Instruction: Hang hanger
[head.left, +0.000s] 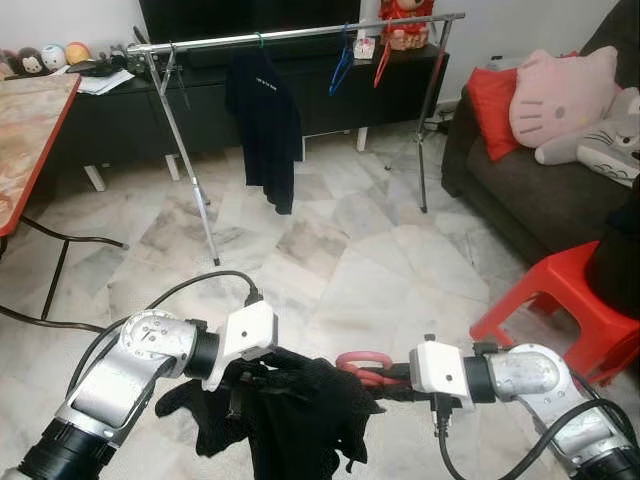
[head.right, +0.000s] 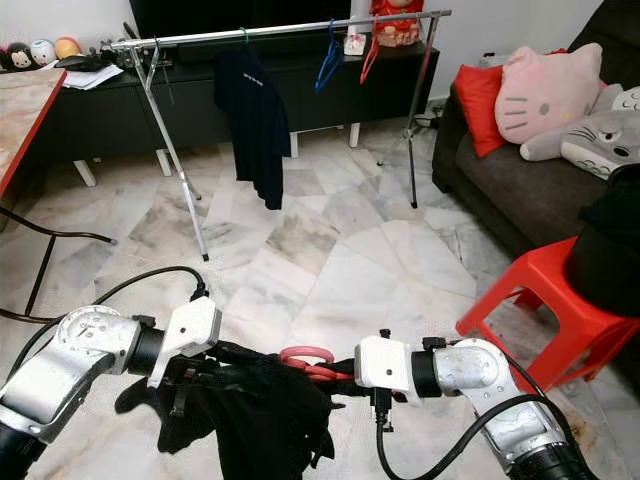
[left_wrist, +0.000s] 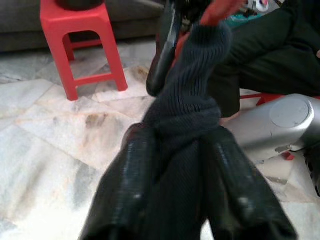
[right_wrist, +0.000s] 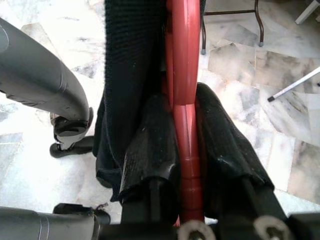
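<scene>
Between the two black fingers (right_wrist: 150, 160) of the right gripper (right_wrist: 186, 150), a red plastic hanger (right_wrist: 184, 65) is clamped by its stem. The left gripper (left_wrist: 175, 165) pinches the dark knitted garment (head.left: 300, 410) draped on that hanger. Both are held low before the robot, well short of the silver clothes rail (head.left: 300, 35). Current step: fitting the garment onto the hanger. The next move requires opening the left gripper and working on the garment.

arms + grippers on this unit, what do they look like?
Both arms are silver metal cylinders with round joint caps. A white boxy wrist housing sits behind the left gripper and the right gripper, each with two long black fingers. Black cables loop from both wrists.
</scene>
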